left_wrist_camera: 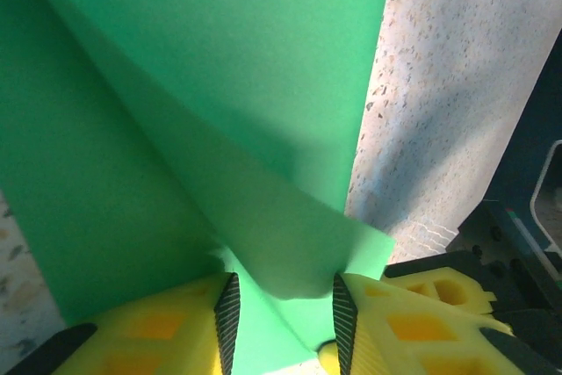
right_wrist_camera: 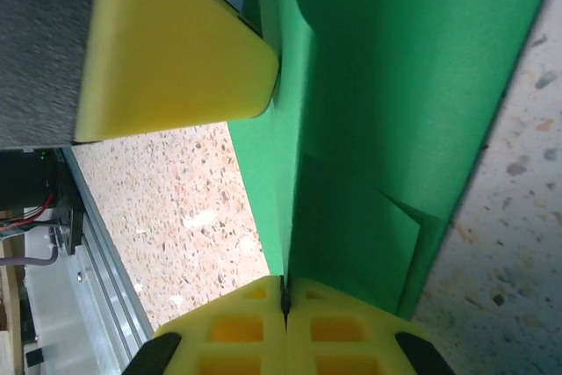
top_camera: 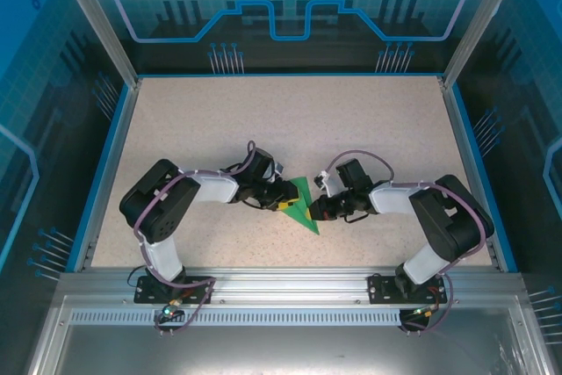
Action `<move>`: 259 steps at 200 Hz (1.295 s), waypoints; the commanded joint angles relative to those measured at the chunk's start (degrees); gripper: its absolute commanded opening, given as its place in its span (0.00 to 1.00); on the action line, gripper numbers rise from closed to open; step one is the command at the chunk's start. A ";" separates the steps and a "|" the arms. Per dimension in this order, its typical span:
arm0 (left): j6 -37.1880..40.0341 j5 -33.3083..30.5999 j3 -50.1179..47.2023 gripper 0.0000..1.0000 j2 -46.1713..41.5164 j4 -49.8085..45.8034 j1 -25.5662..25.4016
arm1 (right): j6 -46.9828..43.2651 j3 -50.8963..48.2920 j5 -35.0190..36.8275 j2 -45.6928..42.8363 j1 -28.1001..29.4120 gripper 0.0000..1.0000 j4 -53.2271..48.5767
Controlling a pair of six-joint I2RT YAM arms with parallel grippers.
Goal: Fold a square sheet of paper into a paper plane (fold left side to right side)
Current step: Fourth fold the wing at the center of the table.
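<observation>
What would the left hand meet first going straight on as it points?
The folded bright green paper, lying between the left hand's parted fingers and rising directly ahead; what lies beyond it is unclear.

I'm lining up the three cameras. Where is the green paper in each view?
Top external: green paper between the left gripper and right gripper, mid-table.
Left wrist: left and middle, running down into the open left gripper.
Right wrist: middle and right, an edge pinched in the shut right gripper.
Shared landmark: the speckled tabletop under the paper.
</observation>
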 commanded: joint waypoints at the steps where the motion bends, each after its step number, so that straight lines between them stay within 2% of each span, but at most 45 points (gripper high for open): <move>1: -0.68 -0.71 1.62 0.37 1.29 -1.47 -0.35 | 0.56 -0.29 -1.95 1.28 -1.40 0.00 0.32; 50: -0.19 -1.90 2.26 0.37 2.55 -4.17 -0.32 | 0.88 0.19 -2.56 0.72 -1.97 0.02 0.30; 123: 0.06 -2.31 2.70 0.36 3.53 -5.34 -0.32 | 0.09 2.84 -3.75 -1.39 -3.27 0.26 -2.29; 176: 0.12 -2.45 2.52 0.36 3.27 -5.37 -0.31 | -0.42 5.41 -3.36 1.62 -3.28 0.32 -3.57; 214: 0.28 -2.40 2.52 0.36 3.09 -5.45 -0.30 | -0.19 6.31 -3.23 3.06 -3.35 0.29 -3.64; 232: 0.34 -2.42 2.50 0.36 3.12 -5.43 -0.30 | -0.44 6.49 -3.10 3.46 -3.31 0.22 -4.15; 259: 0.34 -2.36 2.48 0.36 3.09 -5.41 -0.35 | -1.01 6.72 -2.01 3.75 -3.33 0.05 -5.34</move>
